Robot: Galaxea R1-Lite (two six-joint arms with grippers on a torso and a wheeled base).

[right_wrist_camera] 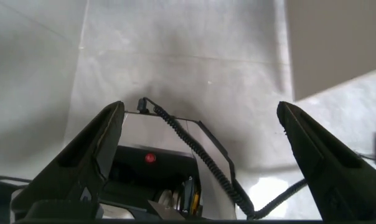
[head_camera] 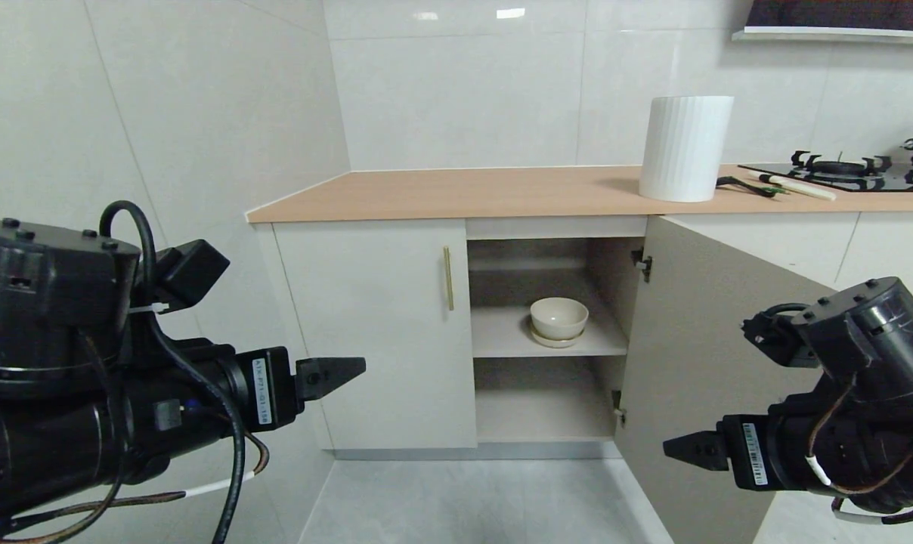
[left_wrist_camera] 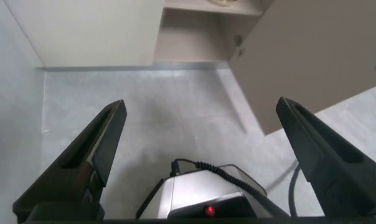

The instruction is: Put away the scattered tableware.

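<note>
My left gripper (head_camera: 343, 372) and right gripper (head_camera: 676, 447) gape wide, holding nothing.
I see them at 8 and 4 o'clock; bowl (head_camera: 558, 317) on shelf (head_camera: 502, 341) between.

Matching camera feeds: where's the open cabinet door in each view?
Head: open cabinet door, right of the shelf holding the bowl.
Left wrist: door beyond the left gripper, hinged beside the lower shelf.
Right wrist: door beyond the right gripper, over the floor.
Shared landmark: grey floor under the door's lower edge.
</note>
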